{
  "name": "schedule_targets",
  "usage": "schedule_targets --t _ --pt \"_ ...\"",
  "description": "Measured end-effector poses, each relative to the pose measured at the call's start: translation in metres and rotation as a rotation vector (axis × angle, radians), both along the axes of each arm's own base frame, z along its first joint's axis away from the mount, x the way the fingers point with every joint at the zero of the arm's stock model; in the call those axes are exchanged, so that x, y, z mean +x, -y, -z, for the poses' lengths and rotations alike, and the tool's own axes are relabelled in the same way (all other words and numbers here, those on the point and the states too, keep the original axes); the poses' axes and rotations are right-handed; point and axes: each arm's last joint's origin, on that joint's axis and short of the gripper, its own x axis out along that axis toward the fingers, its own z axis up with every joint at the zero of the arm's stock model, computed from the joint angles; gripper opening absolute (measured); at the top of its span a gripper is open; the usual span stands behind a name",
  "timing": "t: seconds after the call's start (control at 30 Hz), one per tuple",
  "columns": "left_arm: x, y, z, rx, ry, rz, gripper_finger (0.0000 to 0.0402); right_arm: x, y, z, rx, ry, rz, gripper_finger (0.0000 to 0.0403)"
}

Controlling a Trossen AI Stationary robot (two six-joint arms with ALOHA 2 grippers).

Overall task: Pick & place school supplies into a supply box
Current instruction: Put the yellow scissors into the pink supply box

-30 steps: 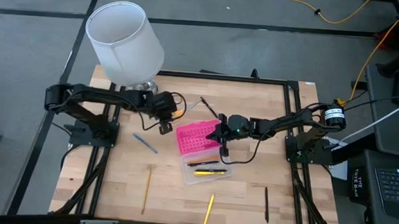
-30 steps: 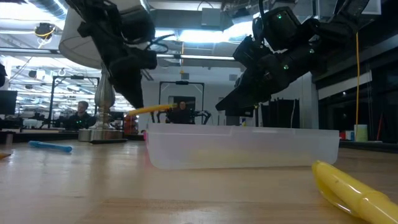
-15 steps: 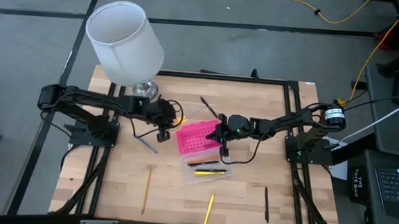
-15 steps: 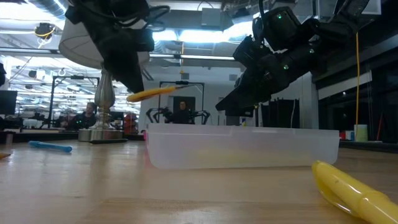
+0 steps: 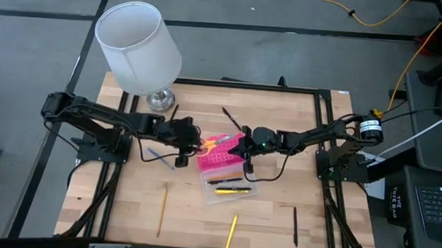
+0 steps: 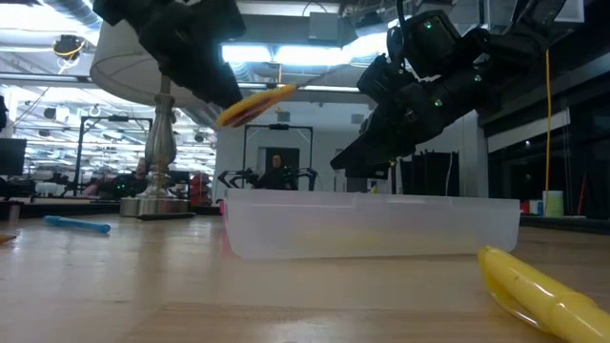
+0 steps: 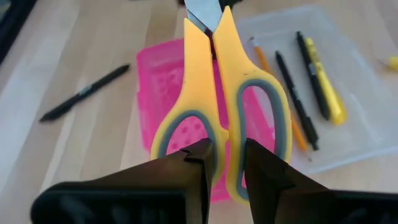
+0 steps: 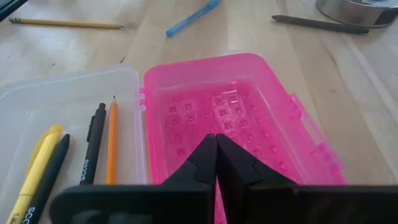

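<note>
- A pale wooden table (image 5: pixel 274 127) in a black frame is seen from above, on grey floor; a white-shaded lamp (image 5: pixel 137 46) stands at its far left corner.
- Beyond the table, a large workshop room with ceiling lights is shown in the low view.
- The supply box (image 5: pixel 222 170) lies open at mid-table: the pink lid (image 8: pixel 230 118) is laid flat beside the clear base (image 8: pixel 56 124), which holds a yellow marker (image 7: pixel 323 78), black pens and an orange pencil (image 8: pixel 112 140).
- The yellow-handled scissors (image 7: pixel 217 93) are gripped across the inner sides of both handle loops in the left gripper (image 7: pixel 224 165), raised above the pink lid; the long axis runs away from the gripper, blades pointing toward the right arm.
- The right gripper (image 8: pixel 216 158) is held fully closed, empty, over the lid.
- A blue pen (image 8: pixel 193 15), a black pen (image 5: pixel 232 119) and pencils (image 5: pixel 162 209) are left loose on the table.
</note>
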Motion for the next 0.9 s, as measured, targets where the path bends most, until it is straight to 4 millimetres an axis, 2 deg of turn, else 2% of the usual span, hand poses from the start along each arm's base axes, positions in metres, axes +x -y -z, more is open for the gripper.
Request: schedule_targets --t 0.3,0.5,0.73,0.9 --pt "0.004 0.022 -0.007 -0.009 0.089 0.081 0.0053 0.000 0.000 0.000 0.000 0.000 0.000 0.0012" --pt "0.003 0.037 -0.006 -0.042 0.097 0.019 0.0053 0.000 0.000 0.000 0.000 0.000 0.000 0.0012" --pt "0.010 0.052 0.003 -0.053 0.104 -0.007 0.0053 0.000 0.000 0.000 0.000 0.000 0.000 0.0012" --pt "0.021 0.057 0.021 -0.050 0.073 0.003 0.0053 0.000 0.000 0.000 0.000 0.000 0.000 0.0012"
